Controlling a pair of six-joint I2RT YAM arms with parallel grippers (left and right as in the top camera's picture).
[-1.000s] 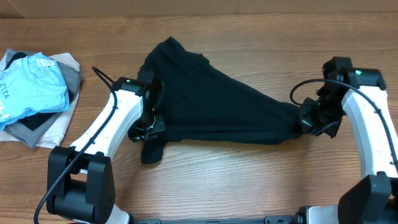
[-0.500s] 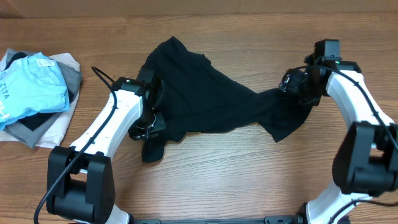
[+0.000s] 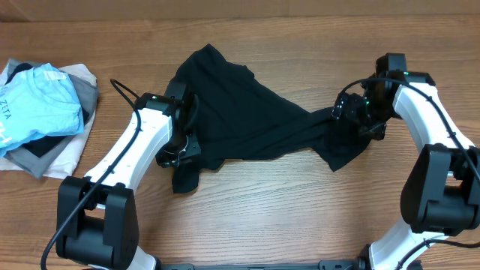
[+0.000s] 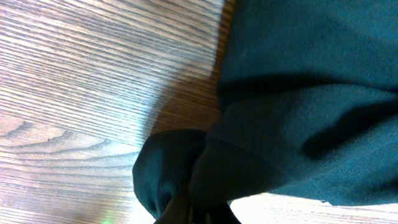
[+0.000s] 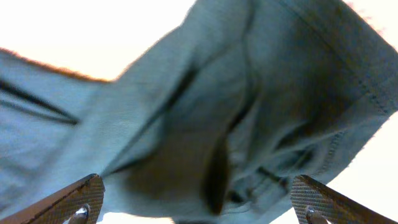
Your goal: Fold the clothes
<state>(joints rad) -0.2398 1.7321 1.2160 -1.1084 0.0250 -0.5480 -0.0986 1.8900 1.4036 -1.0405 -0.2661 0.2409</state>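
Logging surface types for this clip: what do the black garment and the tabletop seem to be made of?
Black garment: looks like a soft knit, probably cotton jersey, with a matte finish. A fine knit texture shows in the left wrist view, and it drapes in loose folds. Table: wood or a wood-look laminate, smooth with a slight sheen. Grain lines are clear, but which of the two cannot be told.

Robot lab set-up.
A left arm point(image 3: 131, 150) and right arm point(image 3: 431, 120) stood on a wood-grain bench point(image 3: 300, 217); a clothes pile point(image 3: 41, 112) lay at its left end.
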